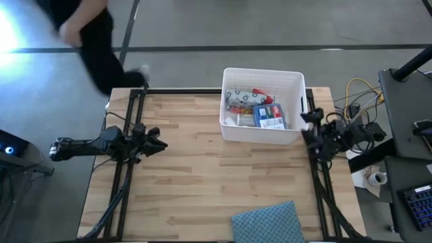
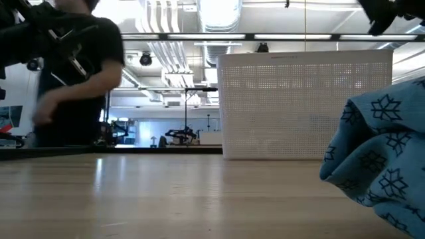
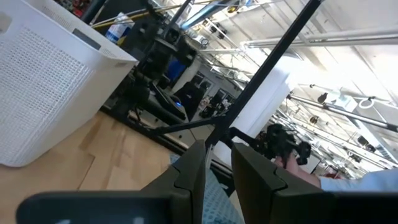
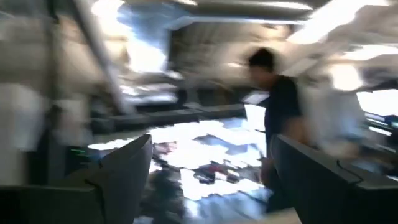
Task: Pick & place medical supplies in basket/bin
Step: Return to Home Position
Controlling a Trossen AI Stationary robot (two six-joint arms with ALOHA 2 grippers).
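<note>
Apparently empty, the right gripper [image 1: 312,121] stood at the right of the frame with its fingers wide apart, just beside the bin's right wall. The left gripper [image 1: 156,144] waited at the left of the table, fingers [image 3: 189,177] nearly together, holding nothing. In the upper middle, the white bin [image 1: 297,79] held the medical supplies [image 1: 256,108]. Only a blue dotted cloth [image 1: 266,224] lay on the bare wood, so the placing looked finished.

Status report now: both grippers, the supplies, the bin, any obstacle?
Left gripper near shut, empty, at table's left side. Right gripper open, empty, beside white bin. Supplies in bin. Blue cloth at near edge, out of the way.
</note>
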